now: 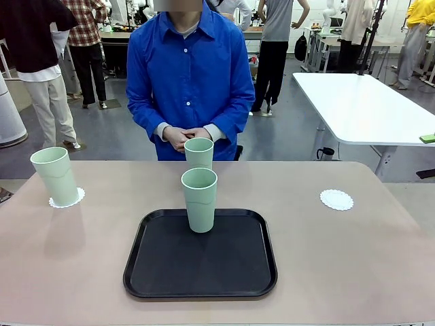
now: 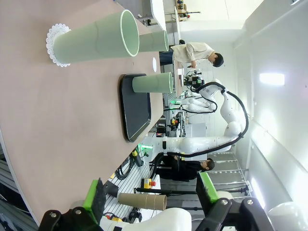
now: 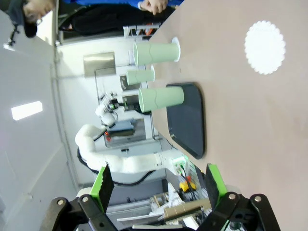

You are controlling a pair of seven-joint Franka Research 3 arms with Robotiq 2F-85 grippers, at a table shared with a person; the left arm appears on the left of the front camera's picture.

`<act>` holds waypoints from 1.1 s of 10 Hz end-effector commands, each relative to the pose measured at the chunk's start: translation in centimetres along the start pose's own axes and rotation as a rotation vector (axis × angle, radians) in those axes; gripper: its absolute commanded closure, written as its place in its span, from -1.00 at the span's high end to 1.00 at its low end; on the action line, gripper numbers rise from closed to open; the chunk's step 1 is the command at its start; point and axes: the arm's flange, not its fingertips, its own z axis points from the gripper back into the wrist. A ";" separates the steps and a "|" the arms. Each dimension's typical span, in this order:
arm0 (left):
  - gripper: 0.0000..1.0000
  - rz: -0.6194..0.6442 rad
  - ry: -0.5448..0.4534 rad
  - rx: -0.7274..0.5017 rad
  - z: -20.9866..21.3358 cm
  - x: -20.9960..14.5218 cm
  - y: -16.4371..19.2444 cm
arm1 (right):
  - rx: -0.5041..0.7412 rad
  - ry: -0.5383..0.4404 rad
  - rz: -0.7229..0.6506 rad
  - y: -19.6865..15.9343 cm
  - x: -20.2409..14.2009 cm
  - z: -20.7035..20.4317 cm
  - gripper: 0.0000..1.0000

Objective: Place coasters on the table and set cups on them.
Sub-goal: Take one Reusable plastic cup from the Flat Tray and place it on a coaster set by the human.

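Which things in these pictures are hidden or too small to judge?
Front view: the base of the far cup is hidden behind the tray cup, so its support is unseen there.
Front view: the left coaster is mostly covered by the left cup.
Left wrist view: the bare coaster is too small to show its edge.

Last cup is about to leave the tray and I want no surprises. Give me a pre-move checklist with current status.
1. Tray cup upright, alone on the tray: ok.
2. Empty coaster bare: ok.
3. Right gripper open, empty: ok.
4. Left gripper open, empty: ok.
5. Person's hands clasped, away from the tray: ok.
6. Left cup and far cup seated on coasters: ok.
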 end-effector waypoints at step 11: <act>1.00 0.003 -0.010 0.008 -0.1 -0.2 -0.1 | -0.625 0.407 1.173 18.6 -4.8 -30.6 1.00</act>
